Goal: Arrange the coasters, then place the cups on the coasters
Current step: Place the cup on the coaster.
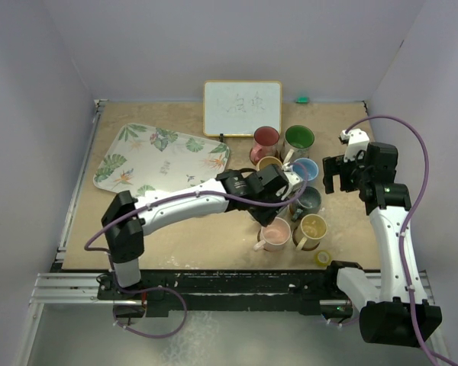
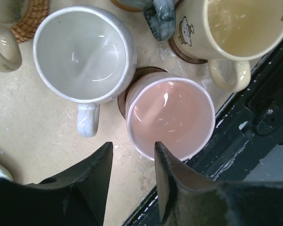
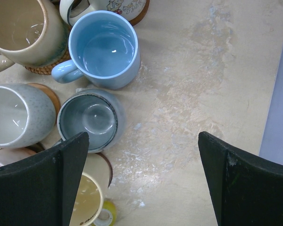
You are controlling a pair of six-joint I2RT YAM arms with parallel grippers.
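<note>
Pink cup (image 2: pixel 170 115): sitting on its dark coaster (image 2: pixel 141 71) by the tabletop's (image 1: pixel 175 236) near edge, as wanted; left gripper (image 2: pixel 133 146) hovering part-spread and empty above it, right gripper (image 3: pixel 141 136) hanging wide-spread, empty, beside blue cup (image 3: pixel 104 47).

Just ahead of the left pincer (image 2: pixel 133 148) a cup (image 2: pixel 170 115) stands on a coaster (image 2: pixel 122 101) on the table (image 2: pixel 37 141). Ahead and left, just beside it, stands a second cup (image 2: pixel 85 52), handle toward the pincer. Ahead and right, a third cup (image 2: pixel 240 28) sits on a second coaster (image 2: pixel 181 52). A fourth cup (image 3: pixel 87 117) stands ahead-left of the right pincer (image 3: pixel 141 139).
</note>
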